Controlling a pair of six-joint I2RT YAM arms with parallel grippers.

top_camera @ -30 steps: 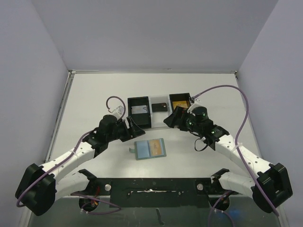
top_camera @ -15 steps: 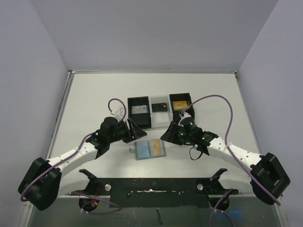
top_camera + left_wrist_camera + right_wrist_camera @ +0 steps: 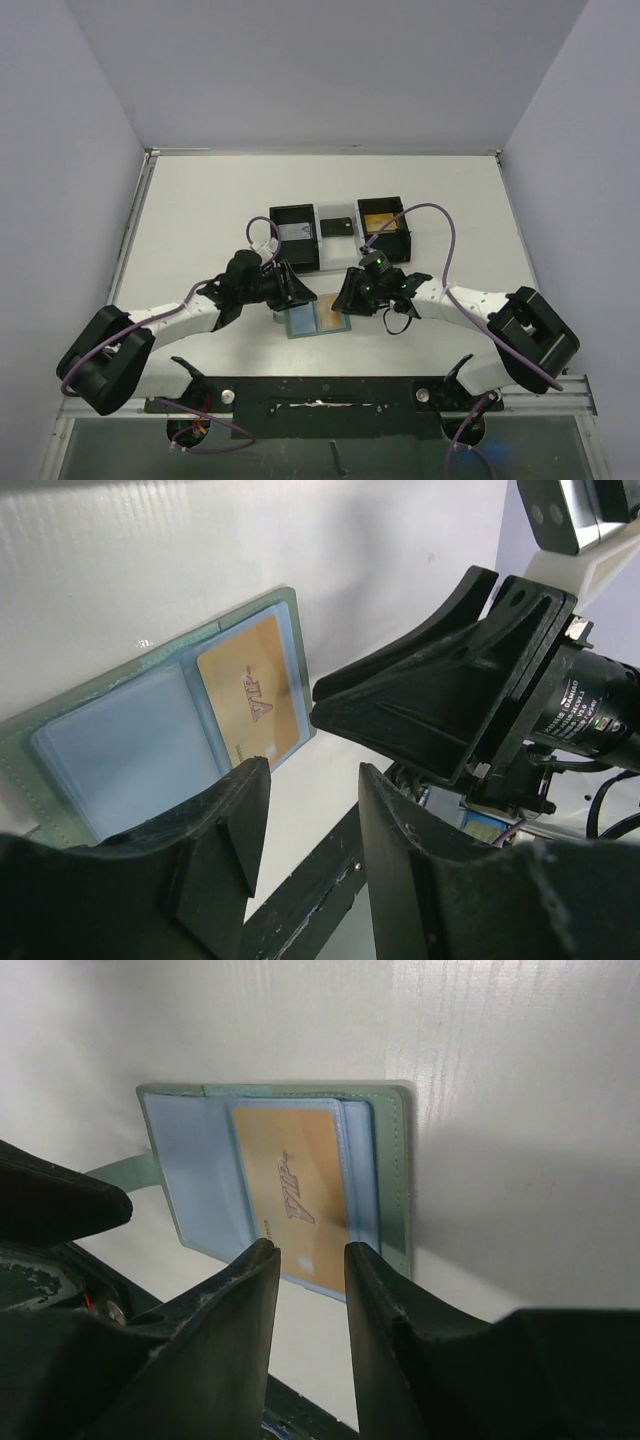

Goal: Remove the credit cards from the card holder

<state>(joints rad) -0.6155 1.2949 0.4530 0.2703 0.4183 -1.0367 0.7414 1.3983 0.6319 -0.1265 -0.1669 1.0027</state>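
The card holder [image 3: 301,321] lies open and flat on the table, sage green outside and pale blue inside. A gold-orange credit card [image 3: 329,314] sits in its right pocket. My left gripper [image 3: 291,291] hangs just over its upper left edge, open with a narrow gap and nothing between the fingers. My right gripper [image 3: 349,296] hovers at its upper right corner, likewise open and empty. In the left wrist view the card holder [image 3: 120,750] and gold card [image 3: 250,695] lie beyond my left gripper [image 3: 312,772]. In the right wrist view my right gripper [image 3: 310,1250] frames the near end of the gold card [image 3: 295,1195] in the card holder [image 3: 396,1180].
Two black open-topped boxes stand behind the holder: the left box [image 3: 276,215] holds a grey card, the right box [image 3: 407,238] a gold one. A dark card [image 3: 339,226] lies between them. The black base rail [image 3: 320,392] runs along the near edge.
Both arms have swung inward and down from the black boxes to the card holder. Both grippers have narrowed from wide open to a small gap.
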